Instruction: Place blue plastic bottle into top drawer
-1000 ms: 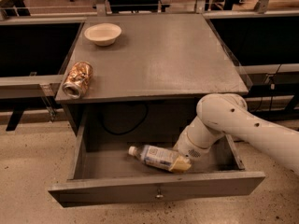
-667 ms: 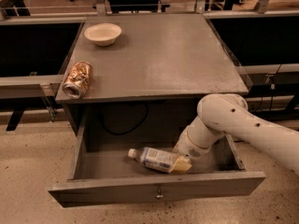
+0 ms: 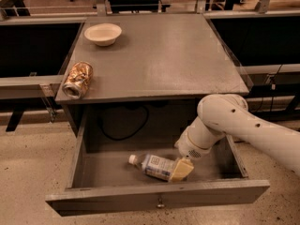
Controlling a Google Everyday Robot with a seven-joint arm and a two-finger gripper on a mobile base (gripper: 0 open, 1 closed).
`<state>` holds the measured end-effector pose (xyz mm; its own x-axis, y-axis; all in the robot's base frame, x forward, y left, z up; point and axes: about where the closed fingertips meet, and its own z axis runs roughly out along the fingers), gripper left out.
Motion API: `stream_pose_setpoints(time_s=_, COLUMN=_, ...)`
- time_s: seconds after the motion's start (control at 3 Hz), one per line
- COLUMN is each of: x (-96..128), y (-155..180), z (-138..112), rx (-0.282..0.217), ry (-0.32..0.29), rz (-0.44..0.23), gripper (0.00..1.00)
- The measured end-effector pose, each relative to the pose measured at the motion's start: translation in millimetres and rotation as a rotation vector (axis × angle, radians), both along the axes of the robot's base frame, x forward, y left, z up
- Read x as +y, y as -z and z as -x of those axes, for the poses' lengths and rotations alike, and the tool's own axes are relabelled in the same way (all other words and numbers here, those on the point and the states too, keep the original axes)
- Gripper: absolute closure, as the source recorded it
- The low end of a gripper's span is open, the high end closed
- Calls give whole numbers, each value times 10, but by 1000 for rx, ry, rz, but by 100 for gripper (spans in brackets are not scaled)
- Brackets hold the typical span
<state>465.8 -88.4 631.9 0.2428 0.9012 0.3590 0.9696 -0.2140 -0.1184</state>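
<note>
The blue plastic bottle (image 3: 157,166) lies on its side on the floor of the top drawer (image 3: 159,198), with its white cap pointing left. The drawer is pulled open, and its flat front panel carries a small metal knob at the centre. My gripper (image 3: 181,169) reaches down into the drawer from the right and sits at the bottle's bottom end, touching it. The white arm (image 3: 225,125) comes in from the right over the drawer's right side.
A crushed coppery can (image 3: 78,79) lies at the left edge of the grey cabinet top (image 3: 164,60). A cream bowl (image 3: 102,33) stands at the back left. A black cable hangs inside the drawer, at its back. Dark shelving flanks the cabinet on both sides.
</note>
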Motion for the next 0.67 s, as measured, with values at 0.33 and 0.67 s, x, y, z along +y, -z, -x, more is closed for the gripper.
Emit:
stream_pose_setpoints(time_s=0.33, x=44, y=38, z=-53, rx=18, ry=4, rz=-27, gripper=18)
stream_pose_setpoints(time_s=0.67, x=-6, y=12, z=-336, rx=34, ry=-1, rz=-18, gripper=41)
